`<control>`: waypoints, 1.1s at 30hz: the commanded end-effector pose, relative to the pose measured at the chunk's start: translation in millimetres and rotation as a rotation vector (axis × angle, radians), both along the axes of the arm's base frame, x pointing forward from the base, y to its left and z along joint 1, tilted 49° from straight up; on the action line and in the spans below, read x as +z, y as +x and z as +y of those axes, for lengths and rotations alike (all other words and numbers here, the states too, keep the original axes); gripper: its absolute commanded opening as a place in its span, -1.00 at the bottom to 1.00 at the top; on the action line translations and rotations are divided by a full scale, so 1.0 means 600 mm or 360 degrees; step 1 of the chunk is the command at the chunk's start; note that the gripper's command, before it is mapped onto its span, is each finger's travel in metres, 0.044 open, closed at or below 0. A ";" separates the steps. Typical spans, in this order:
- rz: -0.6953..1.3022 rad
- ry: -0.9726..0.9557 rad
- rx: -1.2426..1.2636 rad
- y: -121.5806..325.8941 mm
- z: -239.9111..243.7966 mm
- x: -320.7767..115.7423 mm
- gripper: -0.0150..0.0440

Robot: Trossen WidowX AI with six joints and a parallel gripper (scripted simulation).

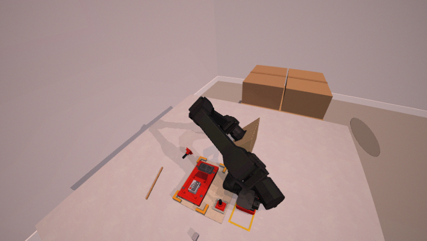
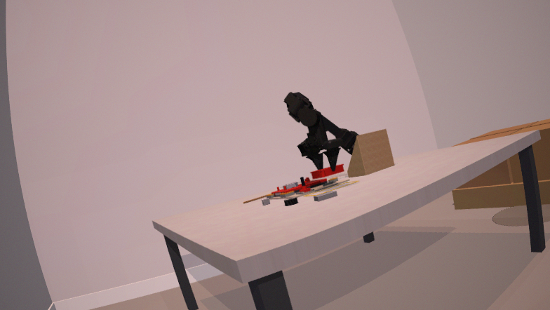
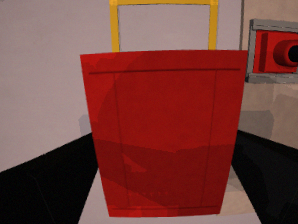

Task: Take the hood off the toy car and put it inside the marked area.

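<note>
The red hood [image 1: 245, 210] [image 2: 327, 172] [image 3: 165, 105] is held flat between the two black fingers of my gripper [image 2: 326, 168] [image 3: 163, 137]. The gripper is shut on its two long sides. In the exterior view a small gap shows between the hood and the table. The marked area, a yellow outline [image 1: 239, 226] [image 3: 115, 30], lies below the hood; one end shows past it and the rest is hidden by the hood and arm. The red toy car [image 1: 205, 187] [image 2: 294, 189] sits without its hood between orange corner brackets on a beige board.
A red piece with a black peg [image 1: 220, 206] [image 3: 270, 52] stands in a grey holder beside the marked area. A brown wedge [image 1: 252, 137] [image 2: 375, 151] stands near the arm's base. A wooden stick [image 1: 154, 183], a grey block [image 2: 325, 196] and a black round part [image 2: 291, 201] lie around the board.
</note>
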State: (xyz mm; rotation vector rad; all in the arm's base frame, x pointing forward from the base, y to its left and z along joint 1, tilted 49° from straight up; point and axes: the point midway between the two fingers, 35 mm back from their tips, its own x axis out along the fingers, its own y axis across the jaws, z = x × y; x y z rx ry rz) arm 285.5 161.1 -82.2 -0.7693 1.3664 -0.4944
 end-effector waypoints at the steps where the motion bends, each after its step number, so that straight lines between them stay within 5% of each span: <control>1: 0.0011 -0.0018 0.0006 -0.001 -0.010 -0.005 -0.49; 33: 0.0010 -0.0022 0.0005 0.002 -0.041 -0.029 -0.49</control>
